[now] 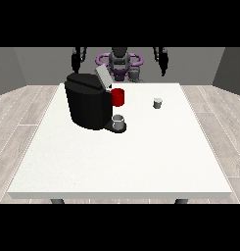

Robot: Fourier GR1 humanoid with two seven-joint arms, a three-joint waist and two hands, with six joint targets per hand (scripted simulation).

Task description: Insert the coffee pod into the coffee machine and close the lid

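The black coffee machine (88,102) stands on the left half of the white table (141,157). Its grey lid (102,77) is tilted up and open. A small grey coffee pod (157,103) sits upright on the table, to the right of the machine. A grey cup (118,122) rests on the machine's front tray. Both hands are held up behind the table's far edge, away from everything. The hand at the view's left (78,58) and the hand at the view's right (162,60) hang with straight fingers and hold nothing.
The machine's red pod holder juts from its side, above the grey cup. The robot's torso (119,62) is at the far edge. Bare table surface stretches from the machine to the near edge.
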